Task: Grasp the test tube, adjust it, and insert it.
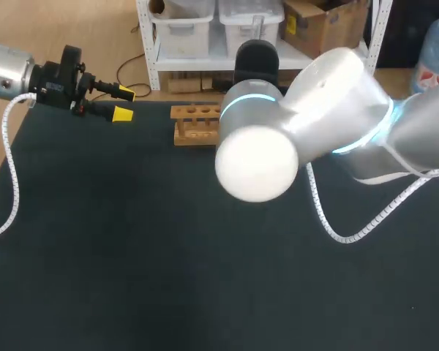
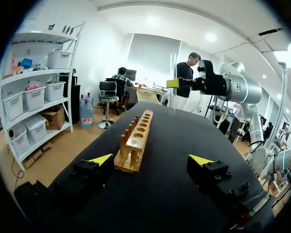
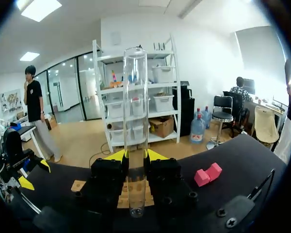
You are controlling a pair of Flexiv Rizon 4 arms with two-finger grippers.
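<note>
Grasp looks done: our right hand (image 3: 136, 156) is clamped on the test tube (image 3: 136, 116) and holds it upright, off the bench (image 1: 132, 256). Left hand (image 1: 123, 103) is spread wide and empty at the head view's upper left, near the wooden rack (image 1: 194, 124) at top centre. Every rack hole we can see is empty. Left, as we read it: adjust the tube, line it up over a hole, insert.

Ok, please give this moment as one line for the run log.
right claw: shut on tube, upright | left claw: open, empty | rack: visible holes empty | insert: not yet done
</note>
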